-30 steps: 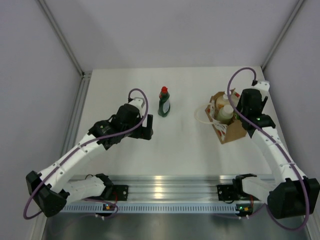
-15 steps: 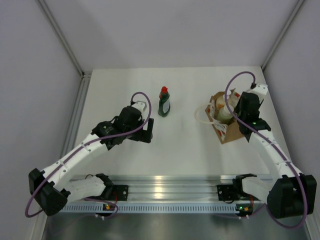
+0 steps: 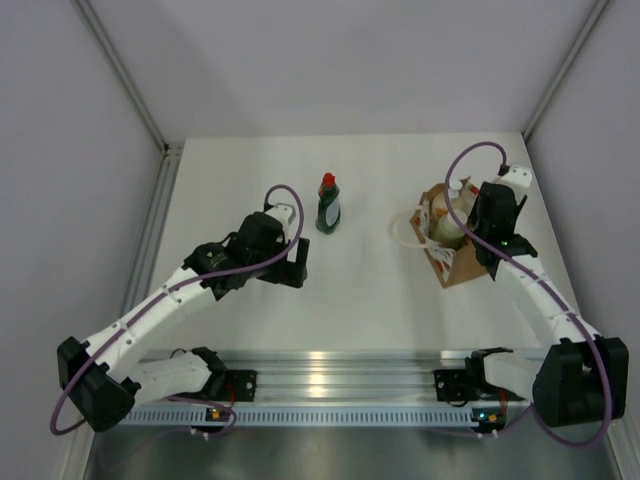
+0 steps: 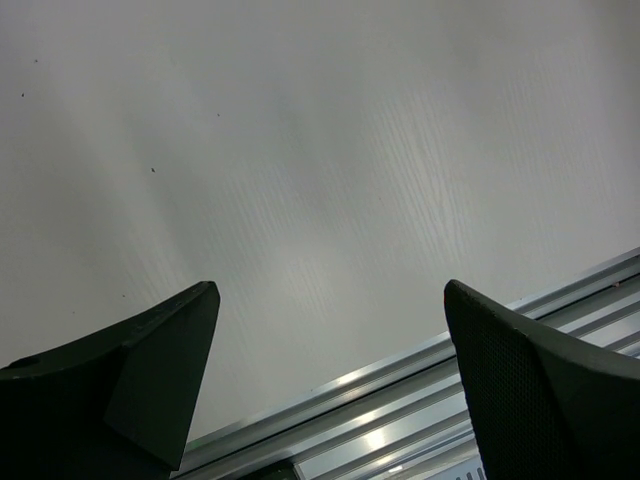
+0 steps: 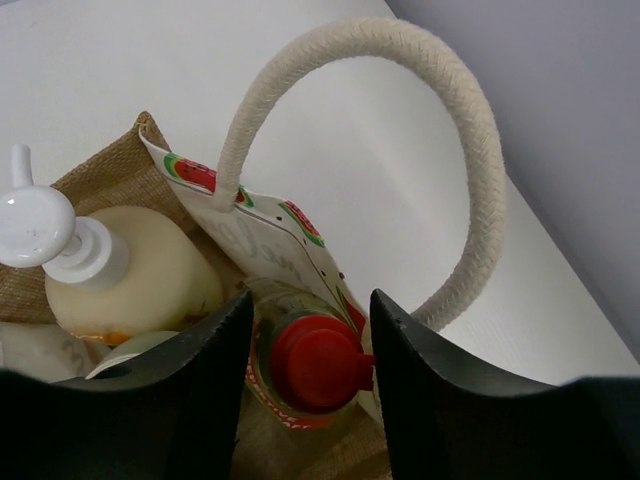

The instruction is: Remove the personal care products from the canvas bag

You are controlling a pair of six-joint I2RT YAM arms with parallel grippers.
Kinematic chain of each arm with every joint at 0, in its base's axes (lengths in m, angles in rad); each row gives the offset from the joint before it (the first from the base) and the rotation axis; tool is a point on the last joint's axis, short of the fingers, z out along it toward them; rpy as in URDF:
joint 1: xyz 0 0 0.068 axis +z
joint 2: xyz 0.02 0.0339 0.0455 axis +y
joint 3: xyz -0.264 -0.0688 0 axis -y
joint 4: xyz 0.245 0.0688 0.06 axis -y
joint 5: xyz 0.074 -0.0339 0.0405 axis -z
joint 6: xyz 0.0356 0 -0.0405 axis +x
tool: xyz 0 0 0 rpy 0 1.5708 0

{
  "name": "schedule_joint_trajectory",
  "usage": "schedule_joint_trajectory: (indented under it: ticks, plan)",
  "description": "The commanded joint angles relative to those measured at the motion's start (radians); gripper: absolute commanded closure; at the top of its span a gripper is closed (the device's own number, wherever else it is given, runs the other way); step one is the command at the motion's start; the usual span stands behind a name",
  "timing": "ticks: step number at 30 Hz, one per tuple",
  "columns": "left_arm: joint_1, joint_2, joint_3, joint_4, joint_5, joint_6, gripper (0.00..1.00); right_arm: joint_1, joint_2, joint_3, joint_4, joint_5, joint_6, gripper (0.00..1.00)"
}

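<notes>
The tan canvas bag (image 3: 462,262) stands at the right of the table, its white rope handle (image 5: 470,150) arching up. My right gripper (image 3: 464,224) is open, lowered into the bag's mouth. In the right wrist view its jaws (image 5: 312,340) stand either side of the red cap (image 5: 315,365) of the yellow-green bottle. The peach bottle with white pump (image 5: 135,275) and a cream cylinder (image 5: 135,348) sit beside it in the bag. The dark green bottle with red cap (image 3: 327,205) stands on the table. My left gripper (image 3: 292,262) is open and empty above bare table (image 4: 330,300).
A metal rail (image 3: 340,365) runs along the table's near edge and shows in the left wrist view (image 4: 420,420). Grey walls close in on three sides; the right wall is close behind the bag.
My right gripper has moved a little toward the far side and down over the bag's mouth. My left arm drew back slightly, then held still.
</notes>
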Motion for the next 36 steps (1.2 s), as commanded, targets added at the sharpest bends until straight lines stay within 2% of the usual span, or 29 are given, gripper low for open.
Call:
schedule_joint_trajectory:
  ticks: [1,5,8,11,17,23,36]
  plan:
    - [-0.002,-0.008,0.001,0.054,0.021,0.017,0.02,-0.017,0.003,0.011,0.085,0.022,-0.017,0.54]
    - [-0.002,-0.009,-0.002,0.055,0.023,0.017,0.02,-0.017,0.0,0.0,0.086,0.023,-0.005,0.59]
    - [-0.002,-0.009,-0.001,0.055,0.025,0.02,0.02,-0.017,-0.011,-0.023,0.12,0.023,0.001,0.66]
    - [-0.002,-0.008,-0.002,0.054,0.028,0.02,0.02,-0.015,-0.008,-0.04,0.138,0.025,-0.002,0.75]
    - [-0.002,-0.009,-0.002,0.054,0.026,0.019,0.02,-0.015,0.004,-0.06,0.212,0.032,-0.009,0.99]
    - [-0.002,-0.009,-0.002,0.054,0.023,0.017,0.02,-0.017,-0.003,-0.04,0.281,-0.012,-0.031,1.0]
    - [-0.002,-0.011,-0.002,0.054,0.018,0.019,0.02,-0.017,-0.002,0.017,0.269,-0.075,-0.095,1.0]
